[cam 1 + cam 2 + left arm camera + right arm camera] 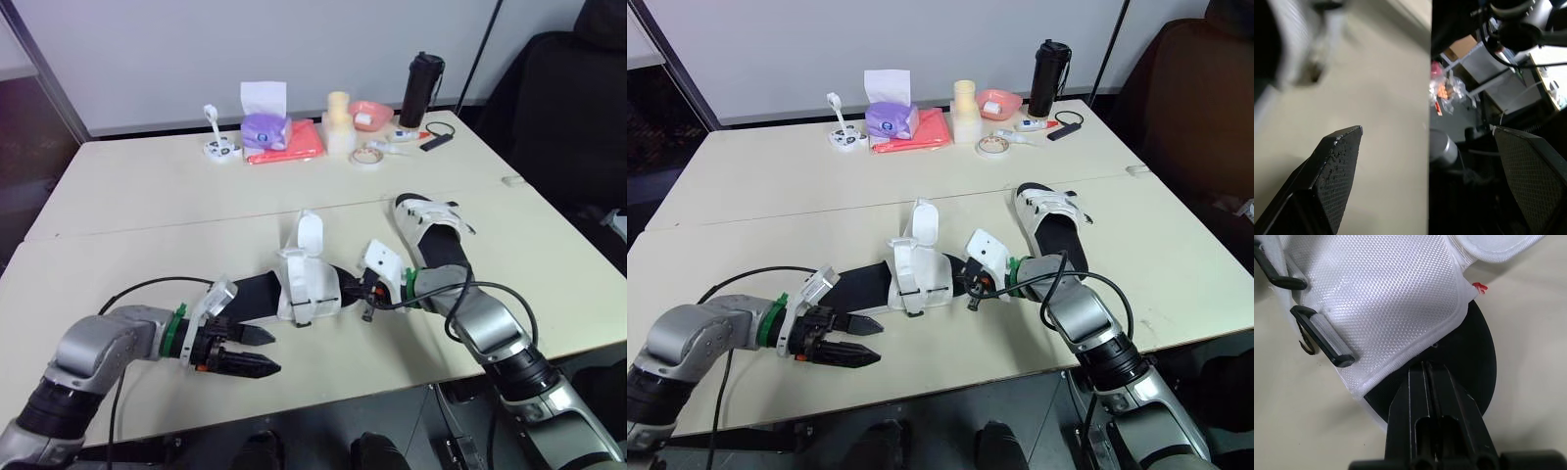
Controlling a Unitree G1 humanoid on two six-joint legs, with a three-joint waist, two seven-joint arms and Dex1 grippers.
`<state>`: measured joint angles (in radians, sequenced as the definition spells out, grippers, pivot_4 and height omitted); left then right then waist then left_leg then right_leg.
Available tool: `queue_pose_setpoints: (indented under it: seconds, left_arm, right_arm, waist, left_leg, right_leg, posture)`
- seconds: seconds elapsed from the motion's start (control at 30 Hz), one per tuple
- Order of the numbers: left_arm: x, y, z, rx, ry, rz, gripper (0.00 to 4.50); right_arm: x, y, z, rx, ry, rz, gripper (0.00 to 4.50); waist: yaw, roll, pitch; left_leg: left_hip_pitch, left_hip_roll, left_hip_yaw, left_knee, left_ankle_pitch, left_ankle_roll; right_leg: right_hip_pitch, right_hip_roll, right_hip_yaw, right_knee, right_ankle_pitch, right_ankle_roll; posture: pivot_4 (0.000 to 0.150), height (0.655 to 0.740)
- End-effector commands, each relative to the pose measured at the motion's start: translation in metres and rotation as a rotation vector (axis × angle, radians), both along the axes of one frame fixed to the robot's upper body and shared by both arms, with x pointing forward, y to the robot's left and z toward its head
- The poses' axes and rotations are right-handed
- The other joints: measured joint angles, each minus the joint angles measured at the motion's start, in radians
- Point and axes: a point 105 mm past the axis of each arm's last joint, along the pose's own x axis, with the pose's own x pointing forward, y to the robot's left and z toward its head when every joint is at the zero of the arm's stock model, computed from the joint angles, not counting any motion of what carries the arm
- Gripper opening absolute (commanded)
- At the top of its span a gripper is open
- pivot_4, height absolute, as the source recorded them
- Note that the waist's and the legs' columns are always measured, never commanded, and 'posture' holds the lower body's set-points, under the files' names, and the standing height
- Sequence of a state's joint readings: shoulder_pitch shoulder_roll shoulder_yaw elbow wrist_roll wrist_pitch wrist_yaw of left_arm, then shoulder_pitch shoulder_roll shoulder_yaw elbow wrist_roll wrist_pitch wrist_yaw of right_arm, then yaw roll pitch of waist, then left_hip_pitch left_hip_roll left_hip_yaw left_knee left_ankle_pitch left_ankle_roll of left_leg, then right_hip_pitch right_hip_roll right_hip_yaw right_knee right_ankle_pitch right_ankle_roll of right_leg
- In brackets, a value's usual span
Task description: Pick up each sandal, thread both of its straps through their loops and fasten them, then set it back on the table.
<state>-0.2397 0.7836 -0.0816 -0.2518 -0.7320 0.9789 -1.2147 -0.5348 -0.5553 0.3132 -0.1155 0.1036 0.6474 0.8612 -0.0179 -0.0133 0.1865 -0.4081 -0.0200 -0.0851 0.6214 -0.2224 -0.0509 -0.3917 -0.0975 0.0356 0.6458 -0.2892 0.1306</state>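
Left gripper (277,353): fingers spread and empty. It hovers low over the table (147,196) near the front edge. In the left wrist view a finger pad (1332,166) stands over bare tabletop right at the table's edge.

Sandal A (306,286): just ahead of the left fingertips and slightly to their right, flat on the table, not touched by that gripper. It has a black sole and white straps. The straps are unfastened and one flap (310,235) stands upright. The sandal lies between the two grippers.

Right gripper (1426,367): fingers pressed together. The tips sit against the rim of sandal A's sole (1469,357), right below the edge of the white upper. I cannot tell whether anything is pinched between them. Two black loops (1322,340) sit on the white upper, off to one side of the fingertips, with a strap through only one of them.

Sandal B (431,235): beyond the right wrist and to its right, flat on the table and apart from sandal A. Its near end is hidden behind the right wrist. Its white straps lie across the toe half.

Well beyond both grippers, along the table's far side, left to right: tissue box (265,127), red cloth (299,145), tape roll (368,157), pink bowl (372,115), black bottle (421,90).
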Motion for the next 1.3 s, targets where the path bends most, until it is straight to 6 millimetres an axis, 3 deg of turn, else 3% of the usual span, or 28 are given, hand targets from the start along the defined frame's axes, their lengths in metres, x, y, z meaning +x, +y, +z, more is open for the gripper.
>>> queue_pose_setpoints:
  seconds: [0.03, 0.5, 1.3]
  left_arm:
    - [0.004, -0.007, -0.002, -0.023, -0.069, 0.034, 4.44]
    - [0.024, -0.024, -0.031, -0.052, -0.277, 0.143, 4.44]
    - [0.027, -0.027, -0.022, -0.054, -0.529, 0.247, 4.44]
  right_arm:
    - [-0.005, 0.005, -0.009, -0.006, 0.032, 0.015, 0.00]
    - [-0.006, 0.004, -0.009, -0.012, 0.031, 0.016, 0.00]
    - [-0.006, 0.004, -0.009, -0.016, 0.034, 0.020, 0.00]
  waist:
    - [0.001, 0.000, 0.000]
    - [0.002, 0.000, 0.000]
    - [0.003, 0.000, 0.000]
  left_leg:
    - [0.000, 0.000, 0.000, 0.000, 0.000, 0.000]
    - [0.000, 0.000, 0.000, 0.000, 0.000, 0.000]
    - [0.000, 0.000, 0.000, 0.000, 0.000, 0.000]
  right_leg:
    - [0.000, 0.000, 0.000, 0.000, 0.000, 0.000]
    - [0.000, 0.000, 0.000, 0.000, 0.000, 0.000]
    - [0.000, 0.000, 0.000, 0.000, 0.000, 0.000]
  posture:
    - [0.150, 0.7400]
    - [0.150, 0.7400]
    - [0.150, 0.7400]
